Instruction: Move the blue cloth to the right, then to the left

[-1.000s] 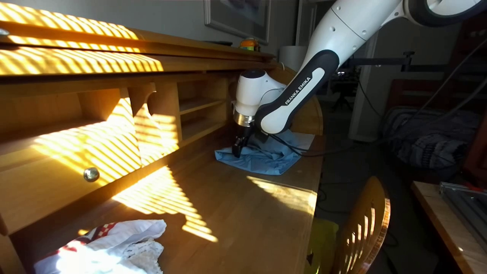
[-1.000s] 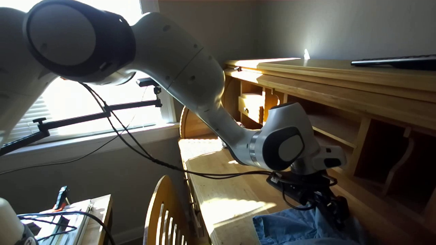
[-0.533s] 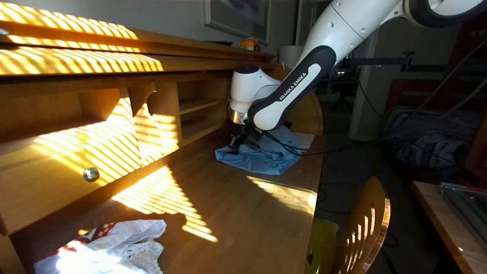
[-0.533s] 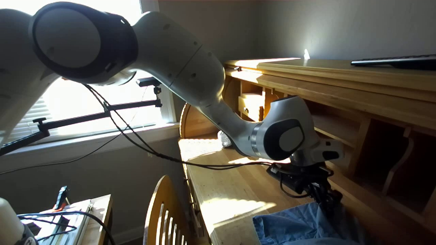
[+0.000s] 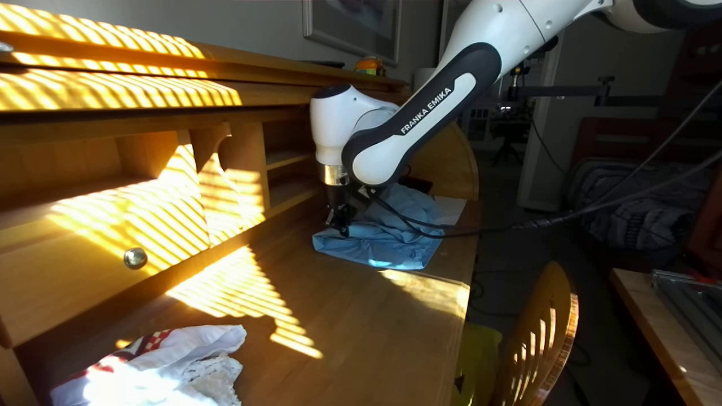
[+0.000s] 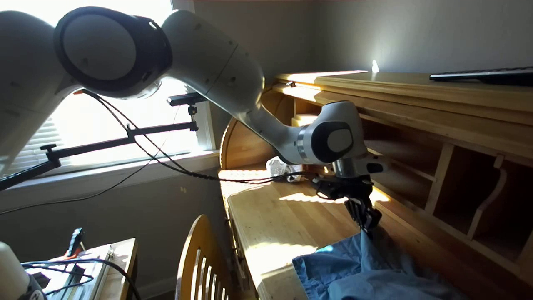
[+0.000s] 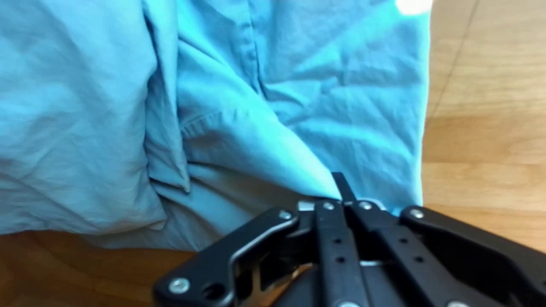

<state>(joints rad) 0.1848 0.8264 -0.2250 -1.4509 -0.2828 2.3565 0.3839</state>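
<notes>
Your jaws pinch a fold of blue cloth [image 7: 243, 132]; its edge has shifted along the table [image 5: 350, 327]: sideways drag apparently underway.

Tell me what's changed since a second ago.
The hand, holding the blue cloth by a raised fold, has moved toward the white-and-red bundle, and the blue cloth has slid a little that way too. The white-and-red bundle and the chair haven't moved.

I lose part of the blue cloth [image 7: 230, 102] past the wrist view's upper left; the bottom edge crops my gripper [image 7: 344, 195].
</notes>
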